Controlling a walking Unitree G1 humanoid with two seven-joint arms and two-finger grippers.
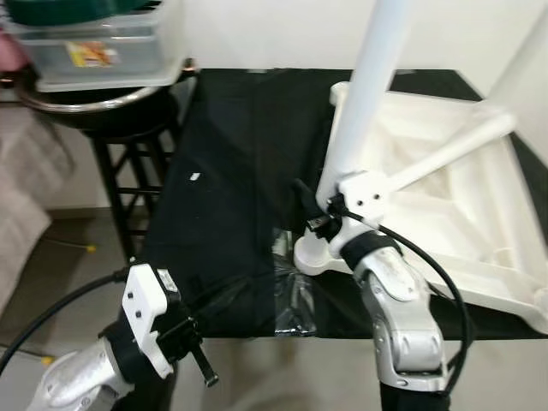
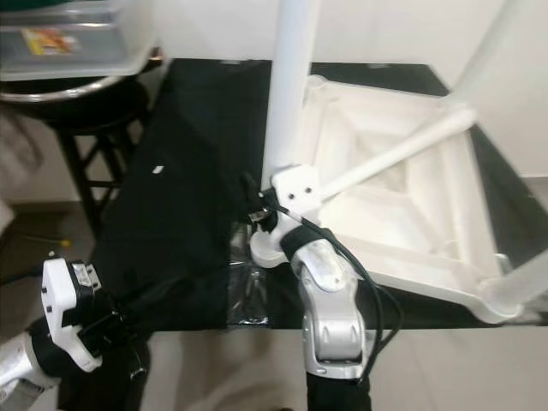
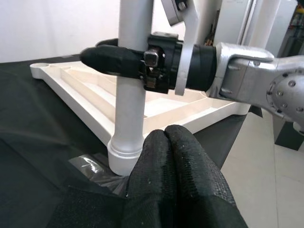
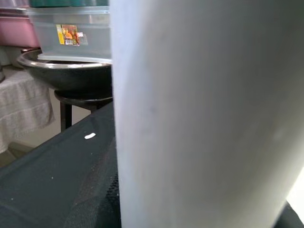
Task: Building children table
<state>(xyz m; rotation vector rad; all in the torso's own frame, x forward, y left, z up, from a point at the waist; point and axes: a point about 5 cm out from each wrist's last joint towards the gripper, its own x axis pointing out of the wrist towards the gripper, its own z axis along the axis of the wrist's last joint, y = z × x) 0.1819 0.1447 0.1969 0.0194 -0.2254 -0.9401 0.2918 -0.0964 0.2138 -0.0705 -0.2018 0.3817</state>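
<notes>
Right claw (image 3: 114,59) grips upright leg (image 1: 364,94) above its socket; left claw (image 3: 173,156) closed, empty, just below-left.

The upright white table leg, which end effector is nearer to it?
Right. The right end effector is clamped around the white table leg just above its base; the left end effector hangs apart from it, shut, over the table top by its near edge.

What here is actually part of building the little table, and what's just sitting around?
Part of the job: white table leg, upturned white tabletop, right gripper clamped on that leg.

Lying about: storage box, black stool, clear plastic wrap, idle left gripper.
</notes>
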